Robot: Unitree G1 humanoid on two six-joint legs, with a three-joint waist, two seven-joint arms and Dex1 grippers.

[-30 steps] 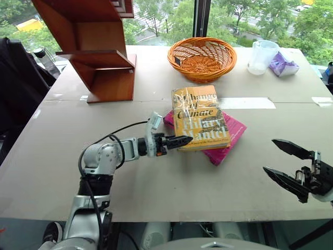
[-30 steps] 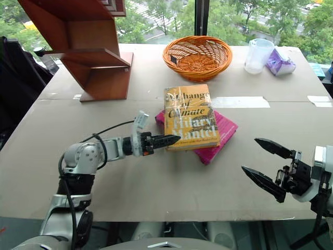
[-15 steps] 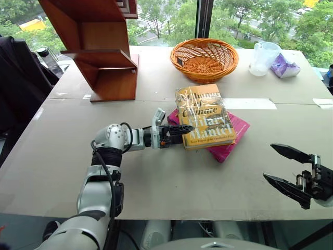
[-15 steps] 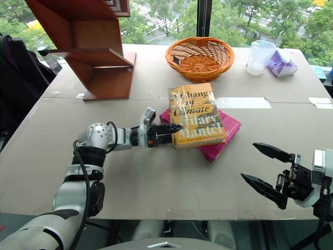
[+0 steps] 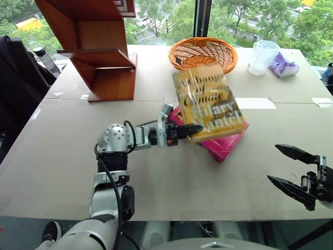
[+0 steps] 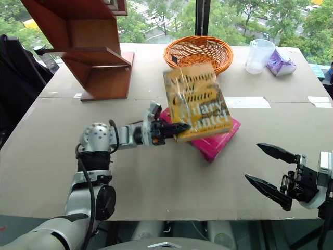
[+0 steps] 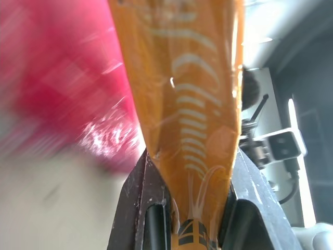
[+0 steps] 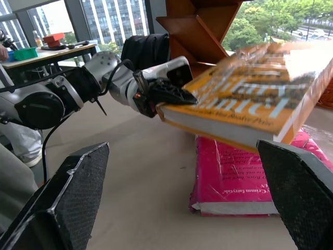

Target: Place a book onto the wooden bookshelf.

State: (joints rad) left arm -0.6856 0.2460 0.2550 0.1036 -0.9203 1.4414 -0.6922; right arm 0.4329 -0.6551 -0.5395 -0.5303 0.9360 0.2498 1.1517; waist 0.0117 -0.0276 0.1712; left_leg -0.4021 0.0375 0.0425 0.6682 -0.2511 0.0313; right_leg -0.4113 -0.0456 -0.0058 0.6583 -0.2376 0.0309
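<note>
Left eye view showed the left gripper [image 5: 191, 129] with its jaws clamped on the near left corner of the yellow-gold hardback book in its glossy jacket [image 5: 210, 101], the only edge offered to an arm reaching in level from the 9 o'clock side. The book hung tilted above the tabletop [image 5: 62, 156], its far end raised toward 12 o'clock, clear of the magenta-pink book [image 5: 223, 146] that lay flat beneath it; a corner hold lets the free weight sag, which I judged explained the slant. In the left wrist view the two black fingers [image 7: 140, 208] pinched the book from either side with no gap left. The reddish-brown wooden bookshelf with slanted panels [image 5: 99, 57] stood at 10 o'clock from the book, well apart, its flat shelf board bare, so the placing was not yet done. The orange wicker basket [image 5: 203, 52] sat at 12 o'clock, just beyond the raised end. The right gripper [image 5: 294, 169] hovered at 4 o'clock with jaws spread wide and holding nothing, probably kept aside to leave room
</note>
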